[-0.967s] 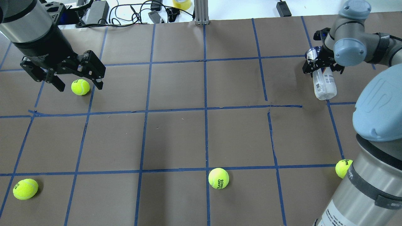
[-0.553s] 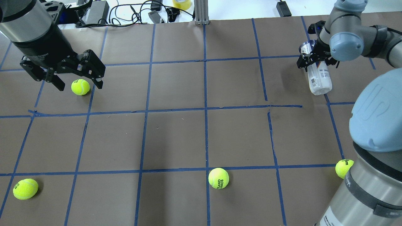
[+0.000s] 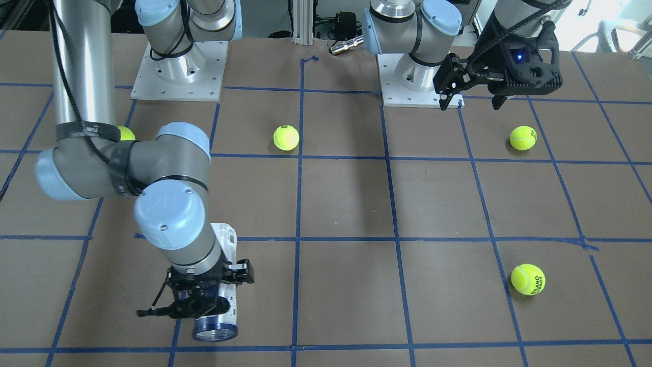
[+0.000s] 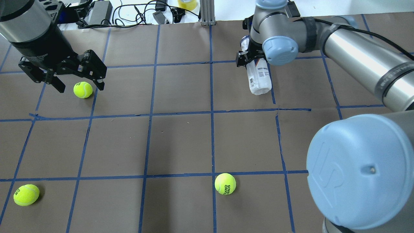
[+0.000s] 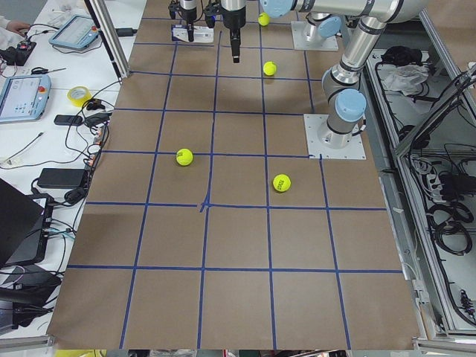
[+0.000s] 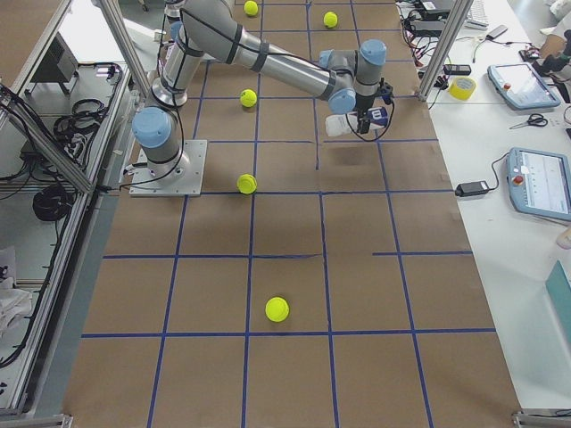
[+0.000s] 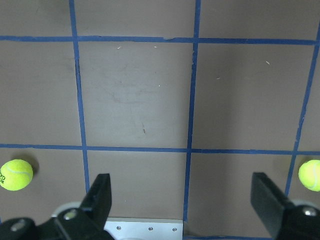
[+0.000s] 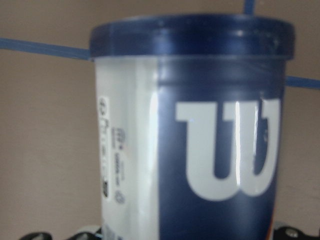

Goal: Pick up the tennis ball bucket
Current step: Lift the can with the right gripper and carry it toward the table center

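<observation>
Your right claw (image 4: 246, 59) is clamped on the tennis ball bucket (image 4: 258, 79), holding it tilted over the worktop (image 4: 181, 136) towards its far edge. Your left claw (image 3: 469, 103) hangs wide open near a tennis ball (image 4: 83, 89).

The desk (image 4: 181, 142) is covered with brown paper, and blue tape lines (image 4: 181, 113) divide it into squares. Five yellow-green tennis balls lie on it, well apart from each other. The far ball (image 4: 83, 89) and the near ball (image 4: 26, 194) are on the robot's left side. The middle ball (image 4: 225, 183) touches a tape line, and the fourth ball (image 3: 125, 133) is half hidden on the right side. Two white base plates (image 3: 204, 76) also sit on the desk.
</observation>
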Robot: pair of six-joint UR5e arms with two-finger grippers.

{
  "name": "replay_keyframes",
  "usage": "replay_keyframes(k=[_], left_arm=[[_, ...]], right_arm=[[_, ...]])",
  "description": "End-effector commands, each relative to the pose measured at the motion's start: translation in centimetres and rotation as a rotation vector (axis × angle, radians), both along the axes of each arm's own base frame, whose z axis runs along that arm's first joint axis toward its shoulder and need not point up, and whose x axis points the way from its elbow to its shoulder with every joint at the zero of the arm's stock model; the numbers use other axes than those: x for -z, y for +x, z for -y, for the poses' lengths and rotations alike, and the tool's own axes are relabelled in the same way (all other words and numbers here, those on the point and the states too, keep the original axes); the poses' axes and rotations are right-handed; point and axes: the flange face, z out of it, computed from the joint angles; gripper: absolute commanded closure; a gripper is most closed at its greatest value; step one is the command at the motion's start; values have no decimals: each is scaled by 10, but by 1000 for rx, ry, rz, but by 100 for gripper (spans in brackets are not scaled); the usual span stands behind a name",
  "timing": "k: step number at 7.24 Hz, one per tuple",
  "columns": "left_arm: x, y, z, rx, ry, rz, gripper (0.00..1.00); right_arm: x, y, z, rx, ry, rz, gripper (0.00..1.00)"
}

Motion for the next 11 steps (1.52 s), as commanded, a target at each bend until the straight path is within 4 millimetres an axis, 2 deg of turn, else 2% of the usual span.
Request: replay_keyframes(k=[1, 3, 4, 5, 7, 9, 10, 11], left_arm=[[0, 7, 1, -12, -1, -1, 0], [3, 5, 1, -16, 8, -19, 0], [6, 4, 3, -18, 15, -25, 0], [5, 8, 5, -12, 10, -20, 0], [7, 37, 10, -73, 14, -27, 0], [6, 41, 10, -81, 9, -28, 0], [7, 41, 11, -80, 13, -27, 0], [6, 43, 11, -72, 10, -27, 0]], right_arm=[[-7, 107, -4, 56, -45, 37, 32], [1, 162, 3, 82, -35, 95, 30], [8, 173, -1, -7, -34, 81, 30], [8, 174, 0, -196, -53, 54, 30], [9, 187, -6, -555, -74, 12, 30], [20, 219, -23, -990, -101, -57, 27], [38, 231, -31, -1226, -91, -79, 27], [46, 242, -34, -1380, -116, -114, 26]])
